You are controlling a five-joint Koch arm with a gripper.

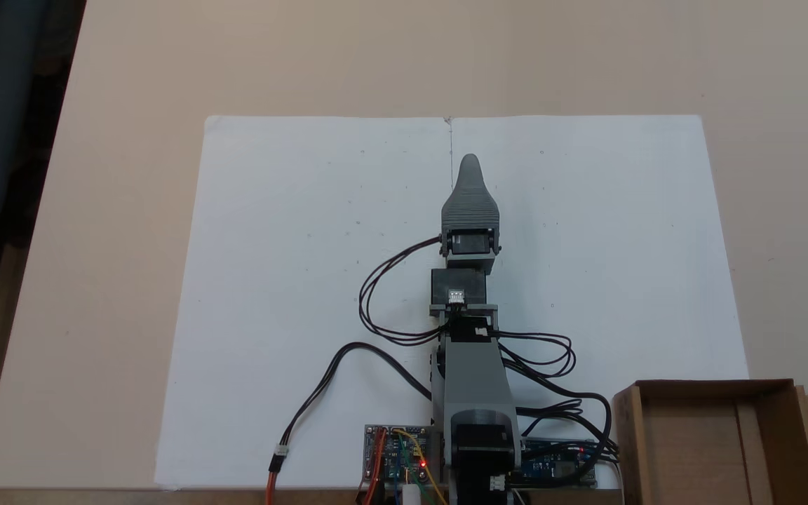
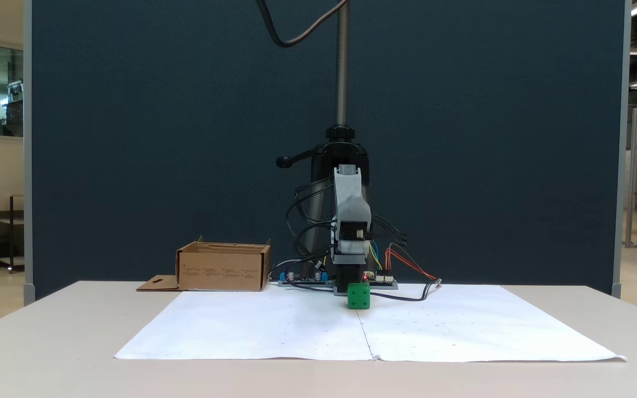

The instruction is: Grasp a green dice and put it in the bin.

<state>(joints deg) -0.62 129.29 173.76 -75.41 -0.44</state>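
Note:
The green dice (image 2: 358, 296) rests on the white paper, straight in front of the arm in the fixed view from the table's front. In the fixed view from above the grey gripper (image 1: 470, 163) points away from the base and covers the dice. Only the upper jaw shows, so the gap between the jaws is hidden. From the front, I cannot make out the gripper's tips, and I cannot tell whether they touch the dice. The bin, a shallow brown cardboard box (image 1: 712, 384), stands beside the arm's base with its flap spread out; it is also seen from the front (image 2: 222, 271).
A large white paper sheet (image 1: 292, 280) covers the middle of the beige table. Black cables (image 1: 376, 280) loop beside the arm, and circuit boards (image 1: 397, 452) lie at its base. A dark partition wall (image 2: 130, 138) stands behind the table.

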